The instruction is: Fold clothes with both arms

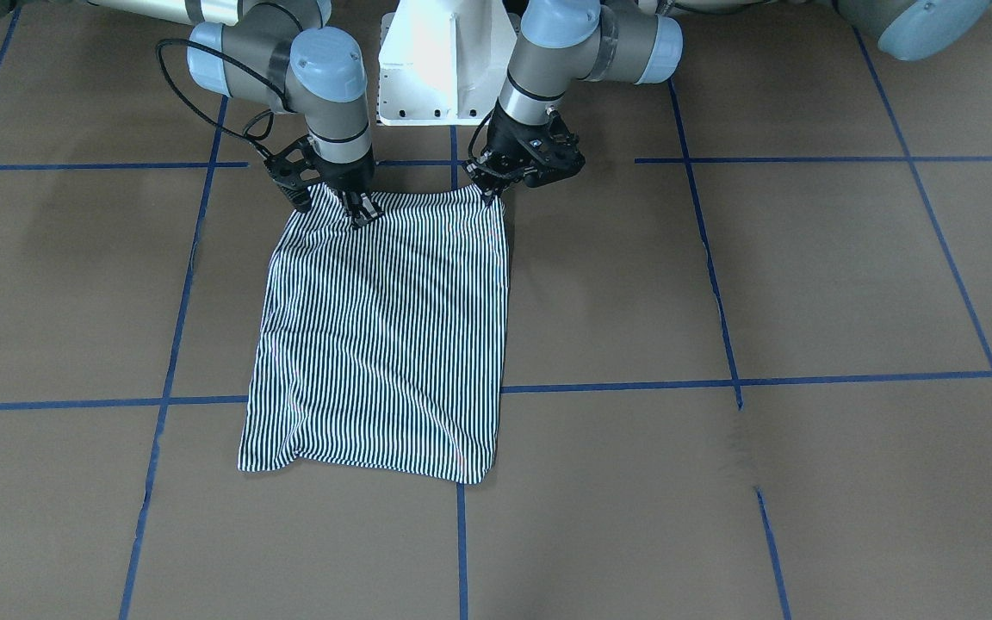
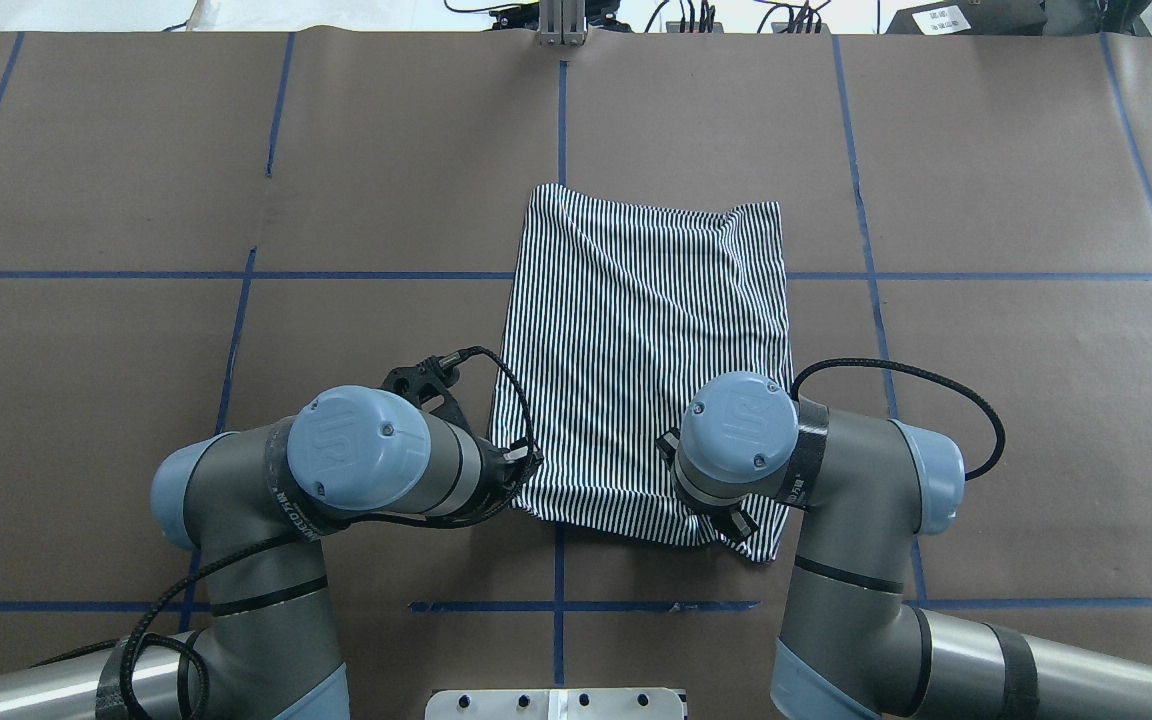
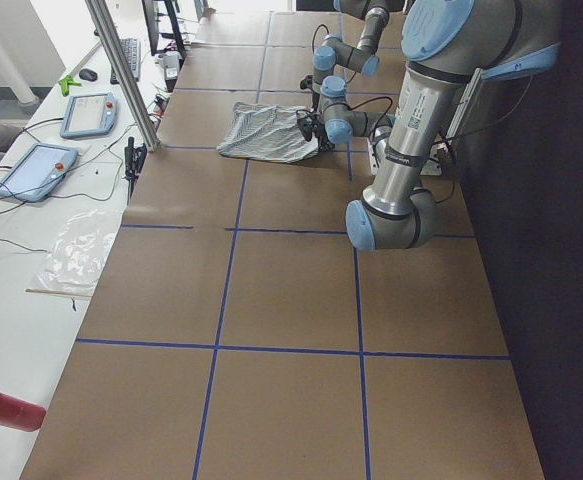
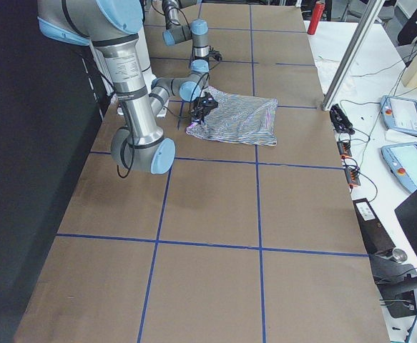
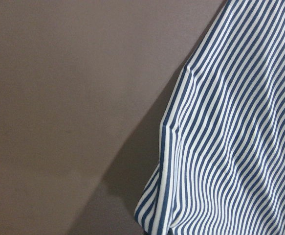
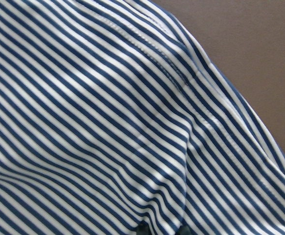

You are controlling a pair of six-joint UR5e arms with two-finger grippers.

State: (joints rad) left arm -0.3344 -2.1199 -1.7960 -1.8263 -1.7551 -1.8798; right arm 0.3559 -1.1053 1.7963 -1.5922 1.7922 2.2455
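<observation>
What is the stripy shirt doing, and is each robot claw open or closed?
striped shirt: folded into a rectangle, wrinkled, with the edge nearest the robot slightly raised.
left gripper: shut on one corner of that edge.
right gripper: slightly open at the same edge, near the other corner.

Brown table (image 1: 849, 284), blue tape lines (image 1: 806, 159)

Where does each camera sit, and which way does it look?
Front-facing: across the brown table, facing the robot and navy-and-white striped shirt; grey tubular left arm on picture's right, right arm opposite.
Overhead: behind its shoulders, looking down; both arms.
Exterior left: table's end, left arm near.
Exterior right: opposite end, right arm near.
Left wrist: down at table; no body.
Right wrist: close on shirt; no clear body.
Shared: all show the shirt.
</observation>
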